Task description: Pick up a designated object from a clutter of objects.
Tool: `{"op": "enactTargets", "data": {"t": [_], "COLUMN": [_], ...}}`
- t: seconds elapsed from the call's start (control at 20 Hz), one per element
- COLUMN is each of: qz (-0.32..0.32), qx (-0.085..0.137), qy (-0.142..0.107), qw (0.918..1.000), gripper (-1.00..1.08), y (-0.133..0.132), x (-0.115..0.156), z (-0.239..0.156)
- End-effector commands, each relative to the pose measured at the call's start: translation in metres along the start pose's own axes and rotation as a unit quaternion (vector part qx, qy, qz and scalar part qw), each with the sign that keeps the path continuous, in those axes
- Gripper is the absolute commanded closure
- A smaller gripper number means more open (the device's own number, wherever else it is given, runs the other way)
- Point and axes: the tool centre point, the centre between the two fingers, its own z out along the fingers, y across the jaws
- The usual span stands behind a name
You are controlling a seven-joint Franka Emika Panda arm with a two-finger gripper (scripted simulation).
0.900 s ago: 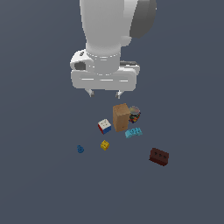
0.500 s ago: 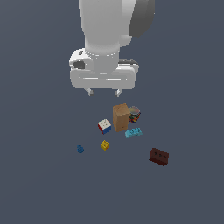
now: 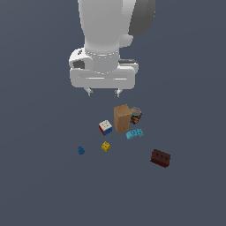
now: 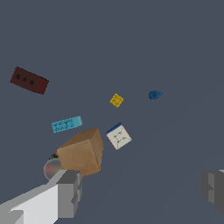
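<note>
High above the dark desk (image 3: 39, 185), the fingers (image 3: 103, 92) hang spread apart with nothing between them; the exterior view shows two short tips poking down from the white hand, and the wrist view shows one grey pad (image 4: 70, 192) and its partner at the far edge of the picture, a wide gap separating them. Below them stands the tan box (image 3: 122, 118), upright, with the multicoloured jar (image 3: 136, 114) pressed close against its side on the exterior view's right. Just beside the box on the other side lies the puzzle cube (image 3: 105, 127), a white face turned up. Near the foot of the box lies the cyan brick (image 3: 134, 133). A little further out sits the small yellow block (image 3: 105, 146). Off toward the exterior view's right, well apart from the others, rests the dark red-brown brick (image 3: 160, 157). The dark blue knob (image 3: 81, 150) lies alone on the desk toward the exterior view's left, beyond the yellow block and clear of everything else, untouched.
</note>
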Motion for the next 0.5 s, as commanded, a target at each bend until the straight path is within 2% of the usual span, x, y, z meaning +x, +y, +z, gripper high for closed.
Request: {"op": "enactTargets", "data": {"t": [0.0,0.45], "qz": [-0.001,-0.030], "qx": [0.000,-0.002], "qy": [0.000,0.000], "qw": [1.0000,0.9995], "gripper": [-0.92,-0.92], "y": [0.001,0.014], "x": [0.001,0.019], "z": [0.001,0.022]}}
